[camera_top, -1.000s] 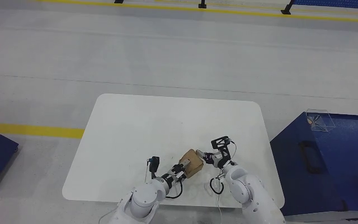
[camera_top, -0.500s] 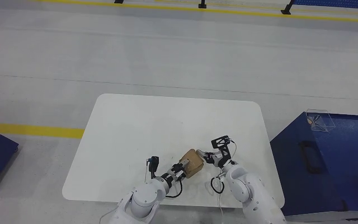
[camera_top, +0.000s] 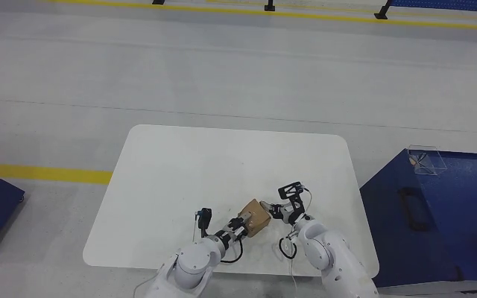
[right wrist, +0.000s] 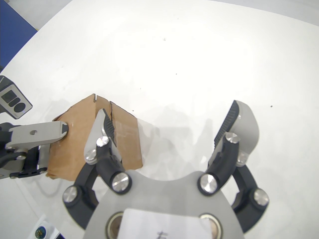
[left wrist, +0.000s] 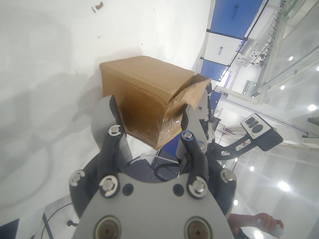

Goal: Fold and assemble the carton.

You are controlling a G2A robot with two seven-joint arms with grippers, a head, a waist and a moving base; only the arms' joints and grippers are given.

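Note:
A small brown carton [camera_top: 255, 217] sits near the front edge of the white table [camera_top: 223, 164]. My left gripper [camera_top: 240, 223] is shut on the carton [left wrist: 147, 95], one finger on each of two opposite sides, with a torn flap sticking up at one corner. My right gripper [right wrist: 172, 115] is open beside the carton [right wrist: 74, 130]. One of its fingers [right wrist: 106, 123] rests against the slit flaps on the carton's end, and the other finger hangs over bare table. The left gripper's finger [right wrist: 39, 133] presses the carton's far side.
A blue bin [camera_top: 425, 216] stands right of the table, with a clear container [camera_top: 426, 159] on it. A few cardboard crumbs [left wrist: 98, 6] lie on the tabletop. The table's back and left parts offer free room.
My right gripper has shifted slightly down. The carton and left gripper have barely moved.

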